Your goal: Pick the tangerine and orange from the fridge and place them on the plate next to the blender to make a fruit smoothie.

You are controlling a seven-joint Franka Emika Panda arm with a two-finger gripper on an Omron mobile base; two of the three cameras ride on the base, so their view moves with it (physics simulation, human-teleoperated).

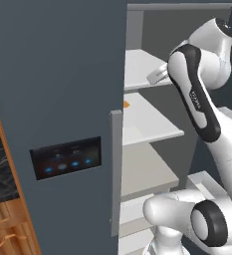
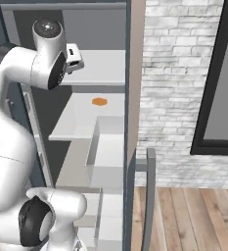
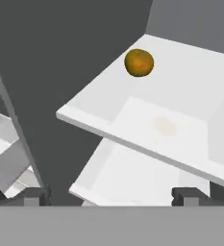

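The gripper (image 3: pixel 111 194) has its jaws spread wide and holds nothing; its two dark fingertips (image 3: pixel 35 196) stand far apart at the bottom of the hand view, aimed inward at the fridge's top shelf (image 3: pixel 180 101). That wide stance seems to suit the approach, since the round orange fruit (image 3: pixel 139 62) sits alone toward the back of that pale shelf, well apart from the jaws, and they would need to straddle it before closing. Whether it is the tangerine or the orange cannot be told from here. The hand (image 2: pixel 74 56) hangs up at the level of the fruit's shelf, probably so the arm (image 1: pixel 199 104) can clear the shelf edges and reach in toward the fruit. From the right base view the fruit is hidden by the arm; a small orange patch shows on the shelf below, with a clear-walled bin (image 2: pixel 105 147) in front of and below it. The fridge (image 1: pixel 58 99) is dark slate grey, with a long grey handle (image 1: pixel 116 174) and a black panel with blue lights (image 1: pixel 65 158). Beside it are a pale brick wall (image 2: pixel 174 73), a dark-framed window (image 2: pixel 218 83) and a wooden floor (image 2: pixel 193 215).
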